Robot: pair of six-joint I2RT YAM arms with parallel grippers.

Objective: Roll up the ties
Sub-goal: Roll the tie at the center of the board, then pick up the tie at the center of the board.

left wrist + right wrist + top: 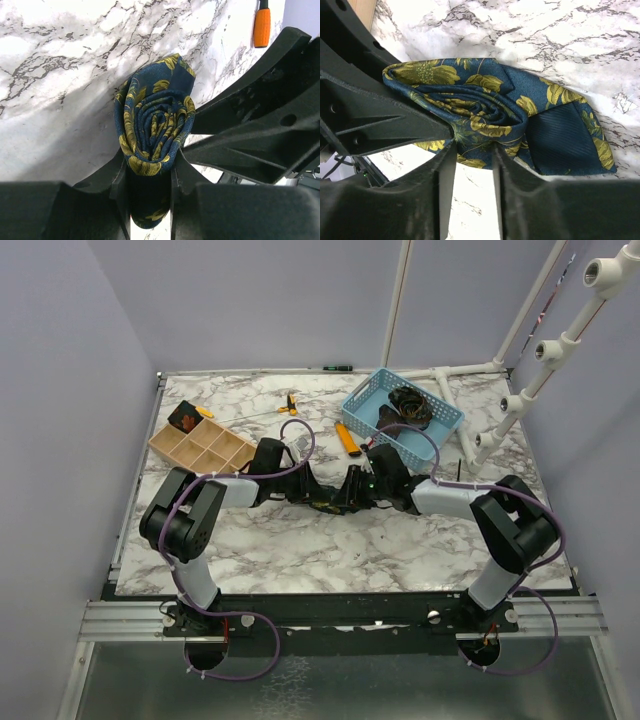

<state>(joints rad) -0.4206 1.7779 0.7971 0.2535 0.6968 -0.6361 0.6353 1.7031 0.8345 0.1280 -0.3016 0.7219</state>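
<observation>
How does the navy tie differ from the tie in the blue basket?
The navy tie shows yellow-green leaves; the basket tie is dark with reddish marks. The navy tie is pinched by the left pincer; the basket tie lies untouched in the blue basket. Both look coiled.

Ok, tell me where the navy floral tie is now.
The navy floral tie sits coiled mid-table in the top view, held by left gripper, near the blue basket.
</observation>
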